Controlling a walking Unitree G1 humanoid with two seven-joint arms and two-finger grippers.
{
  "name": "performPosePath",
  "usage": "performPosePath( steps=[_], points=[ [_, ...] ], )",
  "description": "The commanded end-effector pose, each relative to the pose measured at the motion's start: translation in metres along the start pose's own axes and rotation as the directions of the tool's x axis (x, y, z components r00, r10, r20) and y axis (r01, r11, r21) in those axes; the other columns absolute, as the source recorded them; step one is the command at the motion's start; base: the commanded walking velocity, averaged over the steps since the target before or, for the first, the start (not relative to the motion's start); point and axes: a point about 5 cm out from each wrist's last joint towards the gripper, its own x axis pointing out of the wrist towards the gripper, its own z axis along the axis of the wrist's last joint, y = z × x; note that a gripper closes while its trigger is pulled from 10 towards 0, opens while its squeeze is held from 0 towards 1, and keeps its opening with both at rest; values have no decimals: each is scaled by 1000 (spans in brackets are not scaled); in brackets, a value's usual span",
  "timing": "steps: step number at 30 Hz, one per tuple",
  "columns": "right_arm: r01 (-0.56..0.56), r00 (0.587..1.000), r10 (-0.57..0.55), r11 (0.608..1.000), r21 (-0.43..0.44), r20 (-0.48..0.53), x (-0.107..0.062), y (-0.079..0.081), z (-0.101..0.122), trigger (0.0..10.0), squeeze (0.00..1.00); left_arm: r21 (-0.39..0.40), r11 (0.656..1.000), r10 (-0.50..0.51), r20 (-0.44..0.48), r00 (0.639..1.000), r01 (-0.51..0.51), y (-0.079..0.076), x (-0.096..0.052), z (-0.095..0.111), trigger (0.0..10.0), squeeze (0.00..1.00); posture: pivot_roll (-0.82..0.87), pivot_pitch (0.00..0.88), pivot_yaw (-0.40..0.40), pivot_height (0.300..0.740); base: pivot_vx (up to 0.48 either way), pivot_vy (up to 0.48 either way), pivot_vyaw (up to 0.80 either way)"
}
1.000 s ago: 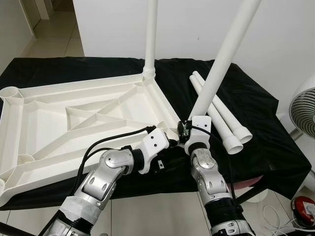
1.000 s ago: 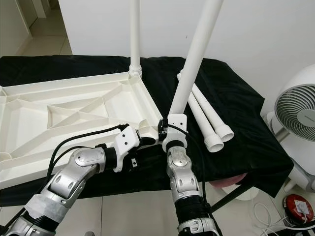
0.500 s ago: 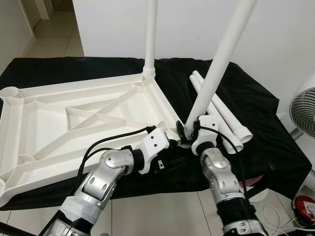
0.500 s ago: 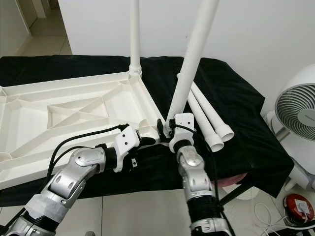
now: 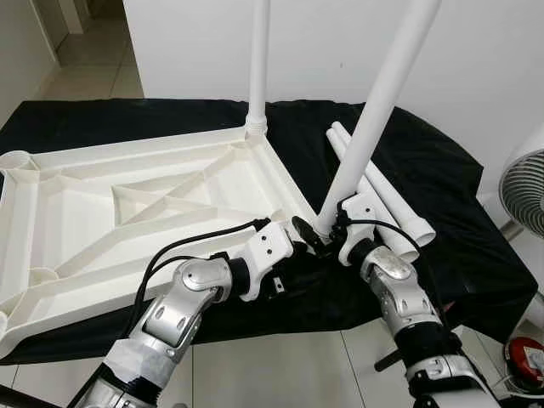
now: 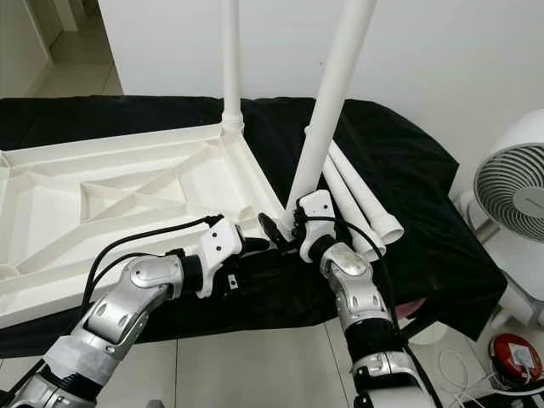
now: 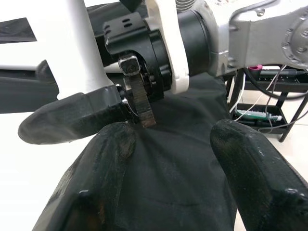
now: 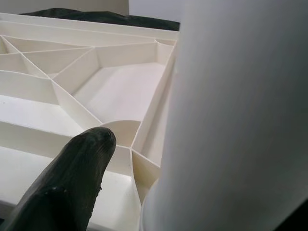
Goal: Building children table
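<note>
The upturned white table top [image 5: 76,229] lies on a black-draped surface. One white leg [image 5: 257,85] stands upright in its far corner socket. A second leg [image 5: 378,102] leans to the right, its foot at the near right corner [image 5: 308,223]. My right gripper [image 5: 316,229] is open around that foot. One black finger [image 8: 72,178] stands apart from the leg, and the other is hidden behind it. My left gripper [image 7: 168,159] is open just left of the corner, over the black cloth, holding nothing.
Two loose white legs [image 5: 395,204] lie on the cloth to the right of the table top. A white fan [image 5: 525,195] stands at the right edge, with a red object [image 5: 525,361] on the tiled floor below. A white wall runs behind.
My right arm has swung out to the right and its wrist has turned. Its finger has come off the leaning leg. The left arm has stayed put.
</note>
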Motion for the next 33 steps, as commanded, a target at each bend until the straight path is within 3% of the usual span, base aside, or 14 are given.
performPosePath(
  steps=[1, 3, 4, 5, 6, 8, 9, 17, 20, 21, 28, 33],
  points=[
    [-55, 998, 54, 998, -16, -8, 2, -1, -1, 10000, 0, -1, 1000, -5, -4, 1000, 5, -2, 2, 0, 10000, 0, -53, 0, -38, 740, 0, 0, 0],
    [-74, 997, 74, 997, -21, -18, 3, -1, -2, 10000, 0, -1, 1000, -4, -5, 1000, 4, -2, 2, 0, 10000, 0, -49, 0, -36, 740, 0, 0, 0],
    [-93, 995, 93, 995, -26, -28, 4, -2, -3, 8863, 0, -1, 1000, -4, -6, 1000, 4, -2, 1, 0, 10000, 0, -49, 0, -36, 740, 0, 0, 0],
    [-93, 995, 93, 995, -26, -28, 4, -2, -3, 8863, 0, -1, 1000, -4, -6, 1000, 4, -2, 1, 0, 10000, 0, -49, 0, -36, 740, 0, 0, 0],
    [-102, 994, 101, 994, -34, -37, 5, -3, -4, 1529, 0, 0, 1000, -3, -6, 1000, 3, -2, 1, 0, 10000, 0, -45, 0, -38, 740, 0, 0, 0],
    [-102, 994, 101, 994, -34, -37, 5, -3, -4, 1529, 0, 0, 1000, -3, -6, 1000, 3, -2, 1, 0, 10000, 0, -45, 0, -38, 740, 0, 0, 0],
    [-123, 991, 121, 992, -33, -51, 4, -5, -8, 0, 0, -1, 1000, -2, -5, 1000, 2, -3, 1, 0, 10000, 0, -41, 0, -42, 740, 0, 0, 0],
    [-142, 988, 141, 990, -14, -69, 0, -7, -16, 0, 0, -3, 1000, -4, -6, 1000, 4, -4, 1, 0, 10000, 0, -44, 0, -40, 740, 0, 0, 0],
    [-103, 992, 103, 995, 1, -74, -2, -10, -19, 0, 0, -2, 1000, -10, -6, 1000, 10, -4, 1, 0, 10000, 0, -47, 0, -39, 740, 0, 0, 0],
    [-91, 993, 91, 996, 0, -75, -2, -10, -19, 10000, 0, -1, 1000, -11, -6, 1000, 11, -4, 1, 0, 10000, 0, -49, 0, -39, 740, 0, 0, 0],
    [48, 996, -47, 999, 6, -81, 2, -12, -22, 10000, 0, -1, 1000, -17, -5, 1000, 17, -6, 3, 0, 10000, 0, -50, 0, -42, 740, 0, 0, 0],
    [127, 990, -125, 992, 19, -60, 2, -4, -23, 10000, 0, -3, 1000, -18, -6, 1000, 18, -7, 3, -1, 10000, 0, -49, 0, -44, 740, 0, 0, 0]
  ],
)
